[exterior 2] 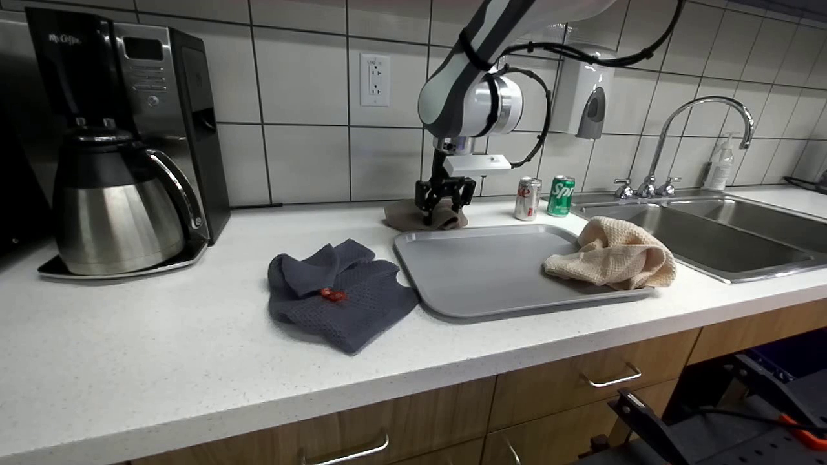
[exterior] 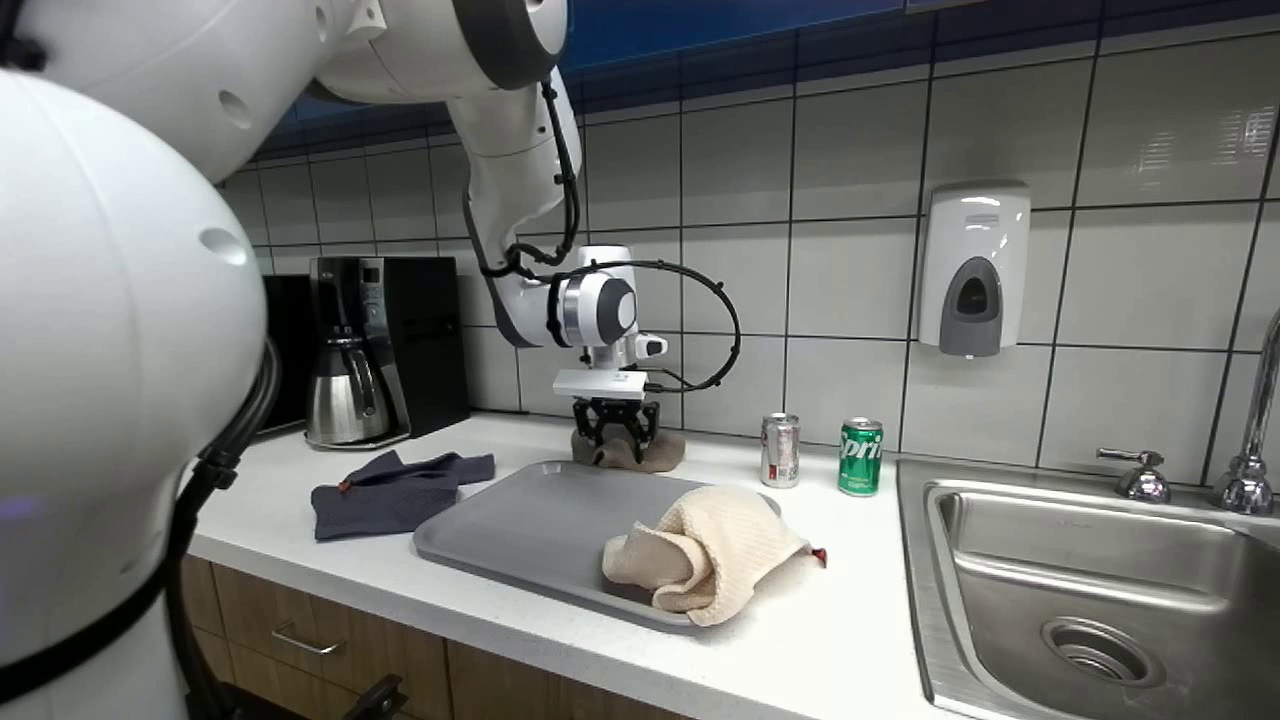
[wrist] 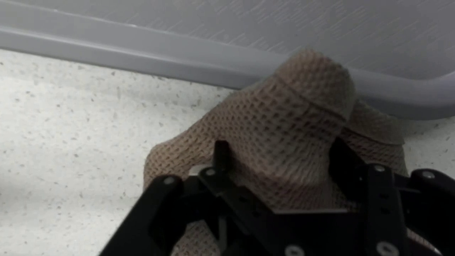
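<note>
My gripper [exterior: 621, 452] points down at the back of the counter, over a crumpled brown cloth [exterior: 662, 452]. The gripper also shows in an exterior view [exterior 2: 444, 213], with the cloth [exterior 2: 400, 216] around its fingertips. In the wrist view the black fingers [wrist: 279, 153] stand wide apart, with a raised fold of the brown waffle-weave cloth [wrist: 256, 110] between them. The fingertips reach down to the cloth; whether both press on it I cannot tell. One end of the cloth rests over the rim of the grey tray [wrist: 149, 46]. The tray shows in both exterior views [exterior: 530, 520] [exterior 2: 484, 271].
A beige cloth [exterior: 735, 545] lies over the tray's corner near the sink [exterior: 920, 600]. A dark blue cloth [exterior 2: 342, 297] lies beside the tray. A silver can [exterior: 780, 450] and a green can [exterior: 860, 457] stand near the wall. A coffee maker [exterior 2: 123, 213] stands opposite the sink.
</note>
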Robot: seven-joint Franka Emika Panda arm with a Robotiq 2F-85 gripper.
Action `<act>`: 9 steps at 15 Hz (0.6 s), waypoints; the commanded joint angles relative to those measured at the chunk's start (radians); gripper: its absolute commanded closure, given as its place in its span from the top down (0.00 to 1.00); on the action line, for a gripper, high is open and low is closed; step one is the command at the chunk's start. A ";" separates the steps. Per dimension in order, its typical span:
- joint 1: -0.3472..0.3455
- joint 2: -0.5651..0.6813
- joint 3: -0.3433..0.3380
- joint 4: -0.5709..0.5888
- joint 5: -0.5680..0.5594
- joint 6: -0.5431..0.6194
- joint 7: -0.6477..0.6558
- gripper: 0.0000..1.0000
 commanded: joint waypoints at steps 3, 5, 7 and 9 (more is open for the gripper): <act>-0.002 0.007 0.007 0.034 -0.016 -0.039 0.015 0.27; -0.003 0.007 0.006 0.035 -0.016 -0.039 0.015 0.11; -0.005 0.003 0.007 0.034 -0.015 -0.038 0.013 0.01; -0.008 -0.005 0.009 0.031 -0.013 -0.037 0.010 0.00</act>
